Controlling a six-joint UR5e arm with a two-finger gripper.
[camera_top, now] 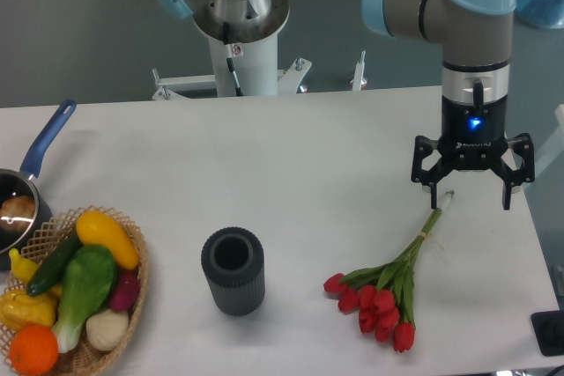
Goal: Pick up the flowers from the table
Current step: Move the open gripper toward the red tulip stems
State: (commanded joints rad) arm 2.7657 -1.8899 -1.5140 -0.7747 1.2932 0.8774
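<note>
Table [291, 147] – white, fills most of the view, runs edge to edge. Arm [476, 33] comes in from the upper right, grey with pale blue caps, wrist pointing down at a slant, blue light lit on it. A white pedestal [242, 41] stands behind the far table edge, carrying the arm's base joint.

Left front corner: wicker basket [132, 301] piled with toy vegetables [84, 283] – yellow, green, purple, white and orange pieces, some spilling over the rim. Just behind it, at the left edge, a pan [18, 209] with a blue handle, cut off by the frame; something pale lies in it, can't tell what.

Centre front: dark grey ribbed cup [233, 270], upright, open mouth up, standing alone, well apart from basket and bunch.

Flowers [388, 292] lie flat on the table at right front – red heads toward the near edge, green stems running up and to the right, tied near the pale ends. Nothing lies on or against them; the cup is the nearest item, off to their left.

Gripper [471, 189] hangs over the right side of the table, black fingers spread wide, nothing between them. The pale stem tips sit well below its left finger; they don't touch. Dark object at the bottom right corner, mostly cut off.
</note>
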